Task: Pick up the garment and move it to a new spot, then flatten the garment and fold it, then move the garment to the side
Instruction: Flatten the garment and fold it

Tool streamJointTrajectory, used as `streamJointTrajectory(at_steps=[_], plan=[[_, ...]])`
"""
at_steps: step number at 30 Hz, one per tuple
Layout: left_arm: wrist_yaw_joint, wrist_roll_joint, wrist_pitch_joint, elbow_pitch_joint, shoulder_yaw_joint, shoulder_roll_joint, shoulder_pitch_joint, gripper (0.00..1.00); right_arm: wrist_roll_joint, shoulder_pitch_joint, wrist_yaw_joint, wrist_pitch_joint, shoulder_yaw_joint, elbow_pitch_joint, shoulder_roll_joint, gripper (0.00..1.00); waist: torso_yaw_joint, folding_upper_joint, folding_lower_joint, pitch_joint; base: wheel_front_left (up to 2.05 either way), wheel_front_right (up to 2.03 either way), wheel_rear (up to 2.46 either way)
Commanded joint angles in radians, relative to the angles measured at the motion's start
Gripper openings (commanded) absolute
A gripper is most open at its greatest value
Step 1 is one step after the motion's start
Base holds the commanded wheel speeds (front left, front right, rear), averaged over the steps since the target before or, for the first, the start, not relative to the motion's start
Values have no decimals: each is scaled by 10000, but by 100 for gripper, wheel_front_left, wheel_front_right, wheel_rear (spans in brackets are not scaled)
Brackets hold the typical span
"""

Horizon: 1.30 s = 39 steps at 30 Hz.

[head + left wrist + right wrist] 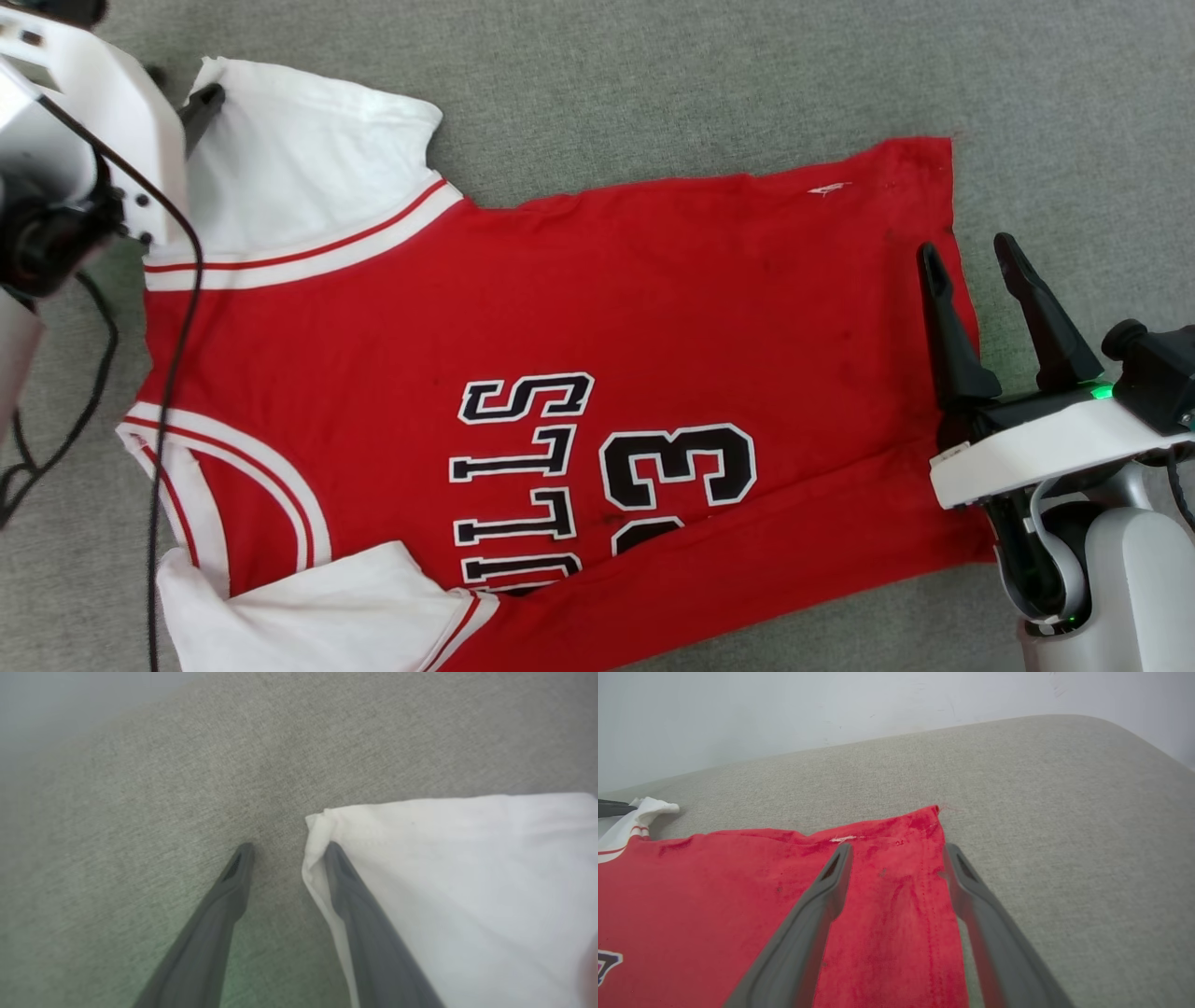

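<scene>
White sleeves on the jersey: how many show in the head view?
2. One sleeve at the upper left by the left pincer; the other sleeve at the bottom left, partly out of frame.

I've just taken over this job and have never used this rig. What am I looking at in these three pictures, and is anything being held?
This is a two-armed robot; each arm ends in a gripper with two long dark fingers. The wide picture looks down from its head: a red jersey lies spread on a grey fabric surface. The other two pictures look along each gripper's own fingers. The left gripper is open at the corner of a white sleeve, with one finger against the cloth. The right gripper is open and straddles the edge of the red hem. Nothing is gripped.
</scene>
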Motion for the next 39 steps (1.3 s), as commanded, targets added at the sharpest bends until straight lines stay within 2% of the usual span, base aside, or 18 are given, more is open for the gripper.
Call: streamJointTrajectory(at_steps=[1, 9, 17, 23, 29, 33, 39], plan=[[-41, -88, 44, 197, -198, -154, 376, 0, -22, -90, -8, -12, -31, 36, 45, 100, 48, 0, -1, -71, 0, 0, 0], [-73, -602, -1443, 247, 156, -511, 579, 0, -346, -59, -8, 529, -212, 54, -83, 100, 388, 0, -1, -776, 0, 0, 0], [19, -585, -2431, -692, 154, -504, 1298, 0, -462, -308, -8, 2978, -299, 303, -1172, 100, 1139, 0, -1, -1631, 0, 0, 0], [521, -415, -2799, -2469, 96, -261, 2174, 0, -535, -909, -10, 5204, -322, 518, -2322, 100, 1920, 0, -1, -1803, 0, 0, 0], [1161, -371, -2924, -4471, 45, -93, 3075, 0, -396, -1703, -10, 7288, -524, 1221, -3141, 100, 2633, 0, -1, -1680, 0, 0, 0], [1575, -322, -3051, -5462, 53, -16, 3570, 0, -590, -2203, -10, 7902, -437, 1640, -3560, 100, 2947, 0, -1, -1546, 0, 0, 0], [2036, -241, -3283, -6513, 70, 133, 4205, 0, -887, -2813, -10, 8067, -110, 2574, -3836, 100, 3239, 0, -1, -1351, 0, 0, 0]])
